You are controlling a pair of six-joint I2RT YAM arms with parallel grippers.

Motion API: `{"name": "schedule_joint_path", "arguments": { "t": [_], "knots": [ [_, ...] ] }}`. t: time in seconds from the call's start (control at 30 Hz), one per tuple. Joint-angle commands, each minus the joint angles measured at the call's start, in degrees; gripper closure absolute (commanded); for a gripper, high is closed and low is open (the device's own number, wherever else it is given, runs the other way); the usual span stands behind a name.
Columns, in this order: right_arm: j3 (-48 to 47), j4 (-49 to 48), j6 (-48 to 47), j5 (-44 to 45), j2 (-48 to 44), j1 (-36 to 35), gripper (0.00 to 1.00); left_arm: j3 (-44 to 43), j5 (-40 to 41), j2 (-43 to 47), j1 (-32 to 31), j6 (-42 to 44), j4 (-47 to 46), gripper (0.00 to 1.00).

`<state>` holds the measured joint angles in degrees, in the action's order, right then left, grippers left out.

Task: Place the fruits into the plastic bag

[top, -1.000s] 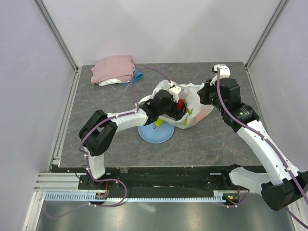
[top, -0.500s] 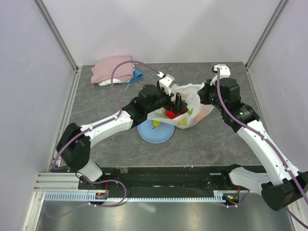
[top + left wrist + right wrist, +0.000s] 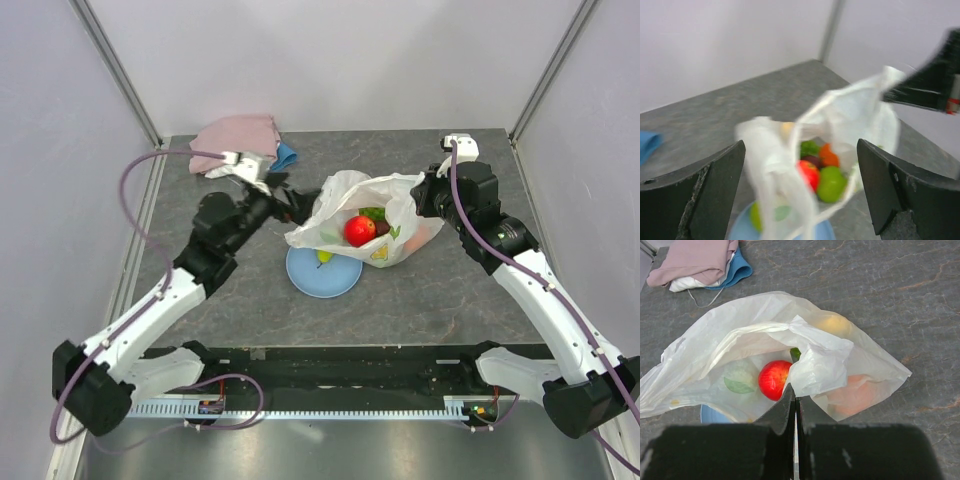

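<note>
The grey table (image 3: 200, 300) carries the plastic bag (image 3: 400, 195), which lies with its mouth open toward the left arm and its lower edge over a light-blue plate (image 3: 322, 282). The right gripper (image 3: 794, 392) pinches the bag's rim, fingers pressed together. The left gripper (image 3: 800, 150) hangs spread and empty just beside the mouth. Inside lie a red apple (image 3: 360, 230), a green apple (image 3: 831, 183) and an orange (image 3: 855, 390). A yellow-green fruit (image 3: 324, 258) rests on the plate at the bag's edge.
</note>
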<state>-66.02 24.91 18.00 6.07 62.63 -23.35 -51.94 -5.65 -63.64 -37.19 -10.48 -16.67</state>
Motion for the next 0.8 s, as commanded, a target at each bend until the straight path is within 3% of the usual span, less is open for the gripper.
{"name": "schedule_joint_path", "arguments": {
  "t": [0.0, 0.1, 0.2, 0.37, 0.77],
  "knots": [
    [-0.25, -1.35, 0.11, -0.09, -0.14, 0.24, 1.0, 8.24, 3.19, 6.94, 12.98, -6.12, -0.74, 0.01],
    [-0.43, -1.44, 0.28, -0.61, 0.12, 0.24, 1.0, 10.71, 4.59, 6.69, 18.71, -7.19, 3.28, 0.01],
    [-0.51, -1.53, 0.19, -0.62, 0.04, 0.33, 1.0, 11.94, 7.21, 3.1, 20.49, -5.78, 6.2, 0.01],
    [-0.52, -1.35, 0.11, -0.09, -0.14, 0.24, 1.0, 18.53, 6.63, -1.57, 20.49, -6.92, 1.65, 0.02],
    [-0.87, -1.53, 0.2, -0.35, 1.18, 0.33, 1.0, 20.4, 0.56, -11.85, 16.19, -5.87, -5.57, 0.04]
  ]
}}
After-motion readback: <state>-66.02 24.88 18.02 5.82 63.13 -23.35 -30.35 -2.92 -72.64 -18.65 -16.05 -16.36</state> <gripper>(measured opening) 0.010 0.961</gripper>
